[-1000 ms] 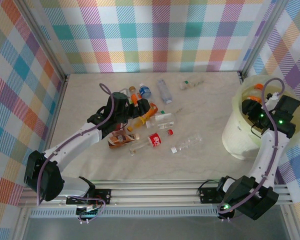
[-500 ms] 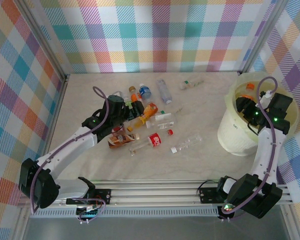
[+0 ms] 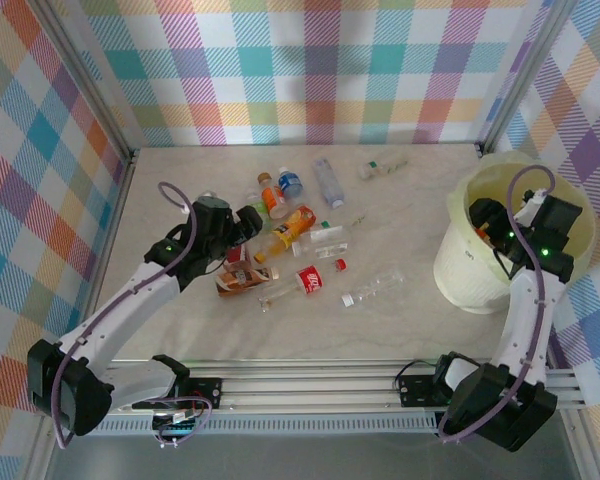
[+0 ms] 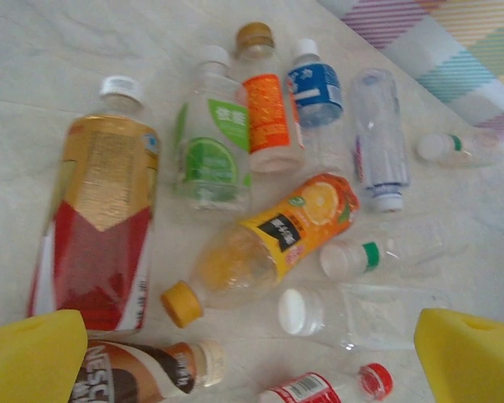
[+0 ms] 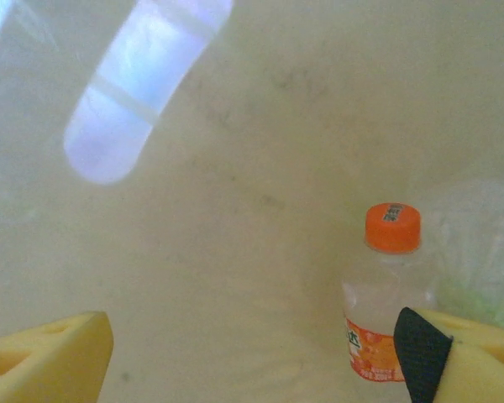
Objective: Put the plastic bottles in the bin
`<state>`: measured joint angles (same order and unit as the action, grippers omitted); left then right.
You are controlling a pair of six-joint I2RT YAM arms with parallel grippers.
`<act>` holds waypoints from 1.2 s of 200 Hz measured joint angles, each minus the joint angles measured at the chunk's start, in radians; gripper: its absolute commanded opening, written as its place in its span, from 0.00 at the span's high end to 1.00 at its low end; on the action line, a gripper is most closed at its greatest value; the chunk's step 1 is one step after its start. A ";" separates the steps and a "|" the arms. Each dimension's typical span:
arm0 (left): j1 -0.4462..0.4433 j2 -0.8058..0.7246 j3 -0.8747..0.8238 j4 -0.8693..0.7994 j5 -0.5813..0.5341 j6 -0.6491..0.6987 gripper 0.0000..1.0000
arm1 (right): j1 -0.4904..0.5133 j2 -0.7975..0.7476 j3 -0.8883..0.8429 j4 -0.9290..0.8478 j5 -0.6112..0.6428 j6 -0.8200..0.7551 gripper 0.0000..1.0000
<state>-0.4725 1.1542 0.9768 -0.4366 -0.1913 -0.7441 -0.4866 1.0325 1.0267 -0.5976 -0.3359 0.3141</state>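
Plaid walls close in a pale marbled table on three sides. At its right side stands the bin, a wide pale bucket. Inside it is a clear bottle with an orange cap and an orange label, cap toward the top of the right wrist view; I cannot tell whether it stands or leans. The right gripper hangs within the bin's mouth, fingers spread wide and gripping nothing, and the bottle sits just beside and partly behind its right finger.

The other bottles lie on their sides in a cluster left of the table's middle. The left gripper hovers over the cluster's left edge, fingers fully apart and empty.

Bare table lies left of the cluster. A broad stretch toward the bin holds one clear bottle, slanted, white cap at its near-left end.

In the left wrist view:
- The red-and-gold bottle, green-label bottle, orange-label bottle and blue-label bottle lie roughly parallel, caps up-frame.
- The juice bottle lies diagonally, yellow cap toward lower left.
- A coffee bottle lies crosswise at the bottom, just beside the left finger.
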 measured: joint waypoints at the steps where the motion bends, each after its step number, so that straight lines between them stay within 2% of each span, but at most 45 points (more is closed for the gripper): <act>1: 0.002 -0.002 0.000 -0.002 -0.002 0.000 0.00 | 0.000 -0.002 0.000 -0.001 0.002 0.000 0.10; 19: 0.018 -0.026 -0.006 -0.022 -0.016 -0.001 0.00 | 0.000 -0.037 0.008 -0.019 0.060 0.000 0.07; 26: 0.023 -0.036 -0.008 -0.034 -0.022 0.000 0.00 | 0.000 -0.049 0.014 -0.032 0.082 0.000 0.00; 49: 0.038 -0.064 -0.020 -0.057 -0.043 -0.005 0.00 | 0.000 -0.086 0.047 -0.067 0.127 0.001 0.00; 86: 0.059 -0.089 -0.040 -0.109 -0.074 -0.012 0.00 | 0.016 -0.150 0.106 -0.072 0.095 0.003 0.00; 113: 0.077 -0.116 -0.064 -0.136 -0.084 -0.019 0.00 | 0.058 -0.172 0.159 -0.063 0.010 0.010 0.00; 140: 0.095 -0.135 -0.108 -0.146 -0.070 -0.018 0.00 | 0.175 -0.159 0.201 -0.033 -0.076 0.012 0.00; 169: 0.108 -0.134 -0.148 -0.157 -0.008 0.024 0.00 | 0.303 -0.138 0.207 0.005 -0.149 0.016 0.00; 240: 0.131 -0.035 -0.181 -0.163 0.131 0.155 0.00 | 0.488 -0.117 0.194 0.068 -0.187 0.002 0.00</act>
<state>-0.3412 1.1191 0.7956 -0.5995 -0.0605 -0.5892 0.0017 0.9157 1.2209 -0.5297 -0.5228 0.3157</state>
